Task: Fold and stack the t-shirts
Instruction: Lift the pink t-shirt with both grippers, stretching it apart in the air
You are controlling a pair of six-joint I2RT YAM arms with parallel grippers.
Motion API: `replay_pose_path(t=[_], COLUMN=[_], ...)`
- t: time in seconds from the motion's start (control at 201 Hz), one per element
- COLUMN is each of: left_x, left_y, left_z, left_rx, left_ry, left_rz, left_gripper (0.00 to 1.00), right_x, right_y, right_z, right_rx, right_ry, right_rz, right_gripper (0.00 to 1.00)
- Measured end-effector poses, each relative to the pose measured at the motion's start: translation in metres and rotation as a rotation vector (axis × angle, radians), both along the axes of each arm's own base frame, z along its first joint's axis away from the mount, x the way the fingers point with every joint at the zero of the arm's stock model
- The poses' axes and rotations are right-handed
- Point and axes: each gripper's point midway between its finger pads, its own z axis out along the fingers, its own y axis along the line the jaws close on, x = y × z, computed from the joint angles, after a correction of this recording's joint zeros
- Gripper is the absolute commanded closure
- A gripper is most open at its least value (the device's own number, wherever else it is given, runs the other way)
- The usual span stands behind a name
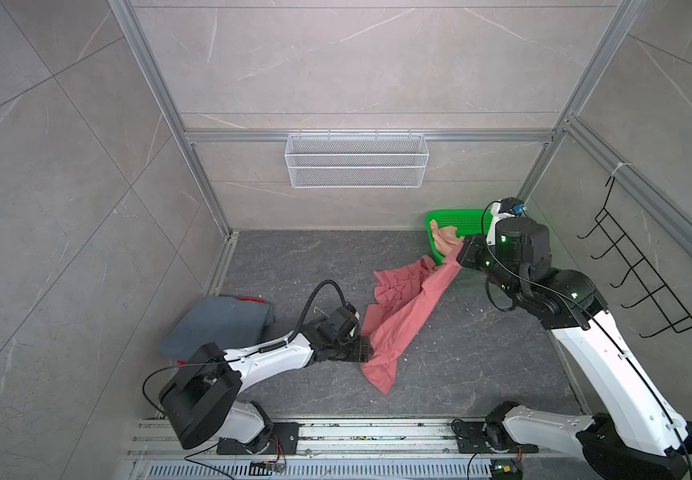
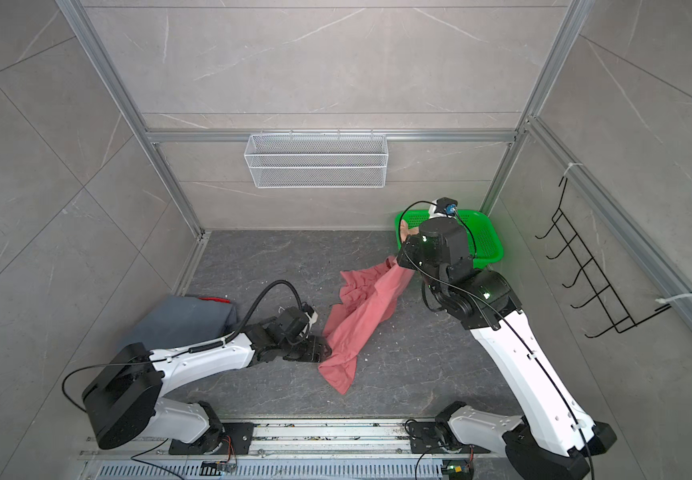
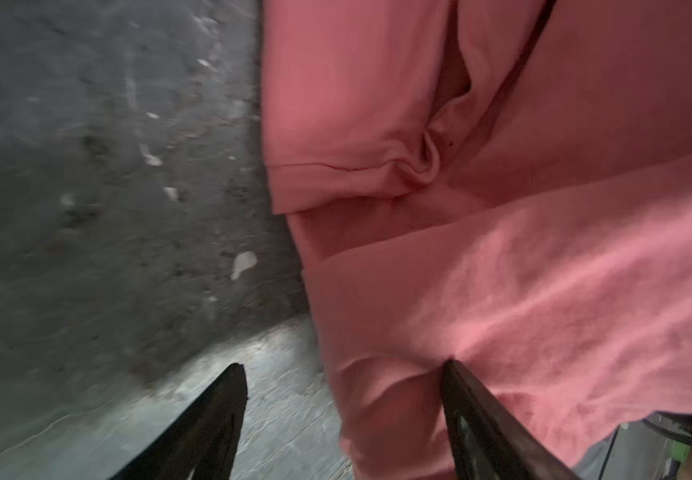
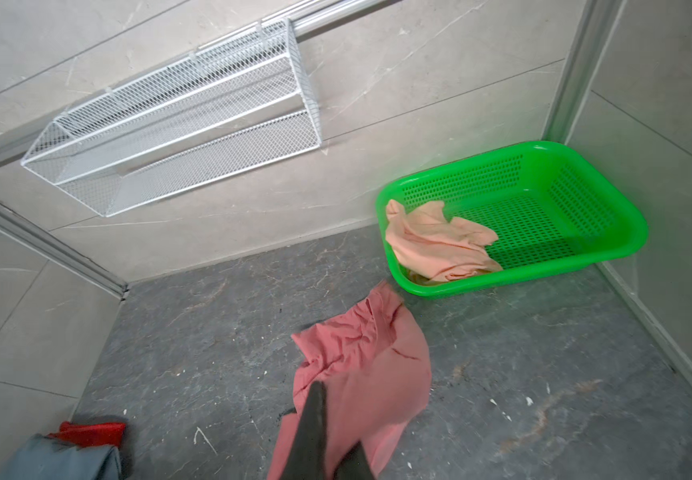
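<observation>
The green mesh basket (image 4: 543, 145) holds a crumpled pale peach t-shirt (image 4: 431, 245). Your right gripper (image 4: 317, 395) is clamped on the coral pink t-shirt (image 1: 402, 316), which drapes onto the counter (image 1: 460, 374); your left gripper (image 3: 344, 365) stands apart at its edge.

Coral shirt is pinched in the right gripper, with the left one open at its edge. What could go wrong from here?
1. The coral pink shirt hangs twisted and bunched from the right gripper. The open left gripper may close on several layers, so the shirt never spreads flat.
2. The left arm lies beside the folded grey-blue shirt; a sideways pull could rumple that stack.
</observation>
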Motion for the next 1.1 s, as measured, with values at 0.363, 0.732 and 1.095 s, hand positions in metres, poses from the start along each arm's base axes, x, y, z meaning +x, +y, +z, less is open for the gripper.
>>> replay_pose_path(t=[0.363,0.732,1.095], left_x=[0.005,0.04,0.03], left_y=[-0.042,-0.014,0.14], left_z=[-0.028,0.101,0.361], left_rx=[-0.032,0.031,0.0], left_ry=[0.02,-0.26,-0.816], left_rz=[-0.05,0.024,0.292], left_gripper=[0.9,1.0,1.0], right_x=[-0.003,-0.006,-0.071], right_y=[-0.019,-0.02,-0.035], right_z=[-0.009,0.032,0.174], right_rx=[-0.077,-0.074,0.078], right_ry=[0.027,-0.057,-0.428], right_rz=[-0.038,-0.008,0.093], right_gripper=[1.0,1.0,1.0])
